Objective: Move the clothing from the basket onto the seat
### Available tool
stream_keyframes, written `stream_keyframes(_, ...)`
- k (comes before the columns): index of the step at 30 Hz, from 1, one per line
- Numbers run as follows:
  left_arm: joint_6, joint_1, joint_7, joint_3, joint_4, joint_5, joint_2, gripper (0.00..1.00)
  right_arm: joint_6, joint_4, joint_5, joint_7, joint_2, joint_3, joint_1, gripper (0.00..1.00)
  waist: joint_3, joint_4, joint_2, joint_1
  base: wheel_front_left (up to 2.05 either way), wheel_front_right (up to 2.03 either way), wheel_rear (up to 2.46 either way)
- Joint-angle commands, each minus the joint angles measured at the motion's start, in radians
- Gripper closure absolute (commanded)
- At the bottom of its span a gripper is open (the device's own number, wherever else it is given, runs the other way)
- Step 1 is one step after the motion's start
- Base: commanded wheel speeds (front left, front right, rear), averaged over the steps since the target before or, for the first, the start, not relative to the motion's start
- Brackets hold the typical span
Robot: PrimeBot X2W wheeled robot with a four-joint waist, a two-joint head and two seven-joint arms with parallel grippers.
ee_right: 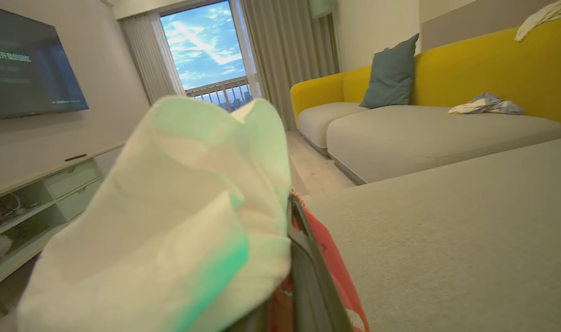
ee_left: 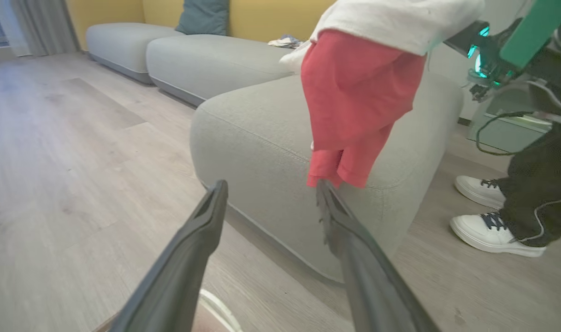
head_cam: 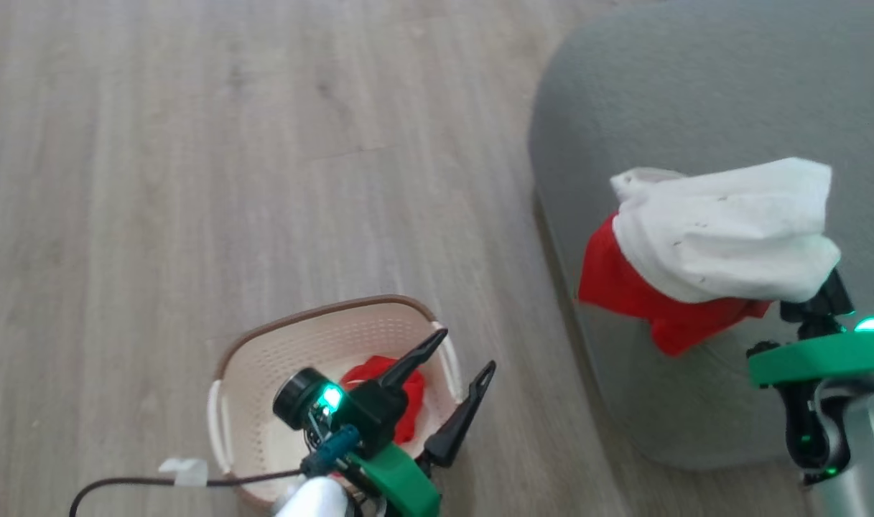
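Above the seat (head_cam: 731, 86), near its edge, one garment (head_cam: 717, 244) of the clothing is held bunched in the tightly closed right claw (head_cam: 828, 291), its faintly speckled white part draped on top and its red part hanging loose below. The second garment (head_cam: 411, 409) is seen as a crumpled red heap at the bottom of the basket (head_cam: 300, 312), over whose rim the left claw (head_cam: 467, 349) is spread wide with nothing in it. The task is judged about half done: one piece remains to be released, the other to be lifted out.

Wood floor (head_cam: 192, 179), yellow sofa (ee_right: 492, 69) (teal cushion (ee_right: 391, 74))
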State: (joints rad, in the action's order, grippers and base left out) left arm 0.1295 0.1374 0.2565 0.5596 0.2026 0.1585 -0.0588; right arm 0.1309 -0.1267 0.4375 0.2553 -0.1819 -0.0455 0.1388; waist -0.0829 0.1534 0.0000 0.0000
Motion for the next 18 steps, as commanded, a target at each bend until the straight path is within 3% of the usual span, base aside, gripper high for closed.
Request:
stream_keyframes(1,0.001,0.050,0.005,-0.025,-0.039,-0.001,0.008,0.00,0.000,0.041,-0.011,0.006,-0.018,0.012,0.043,1.00,-0.016,0.046,0.0000,0.0000,0.00,0.00,0.00)
stream_keyframes(18,0.001,0.102,0.005,0.037,-0.027,-0.025,0.009,0.00,0.000,0.054,-0.014,0.006,0.006,-0.027,0.057,1.00,-0.075,0.328,0.0000,0.0000,0.00,0.00,0.00)
